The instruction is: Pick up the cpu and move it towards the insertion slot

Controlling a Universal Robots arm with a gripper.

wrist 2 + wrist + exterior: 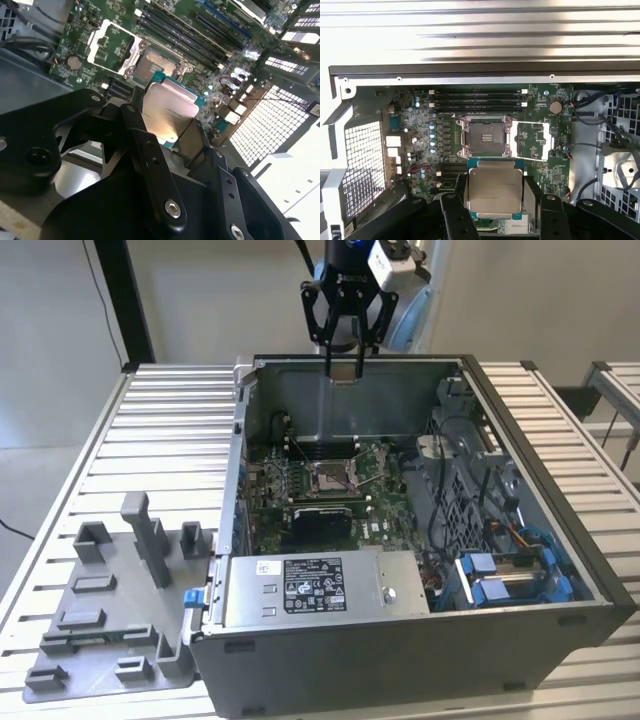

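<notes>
The black claw (345, 368) has jointed, screw-studded linkage arms below a pale blue wrist.

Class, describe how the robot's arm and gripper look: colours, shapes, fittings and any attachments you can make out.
In the exterior view the gripper is black, with thin linkage bars forming a diamond-shaped frame that narrows to two slim fingers. Above it sit a black wrist section, a pale blue rounded joint cover and a small white block. In the second wrist view the black finger links look matt and flat-sided, joined by silver round-headed screws.

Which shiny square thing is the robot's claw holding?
The cpu, pinched in the gripper. The other shiny square, the insertion slot, sits fixed on the green board with a brownish middle.
</notes>
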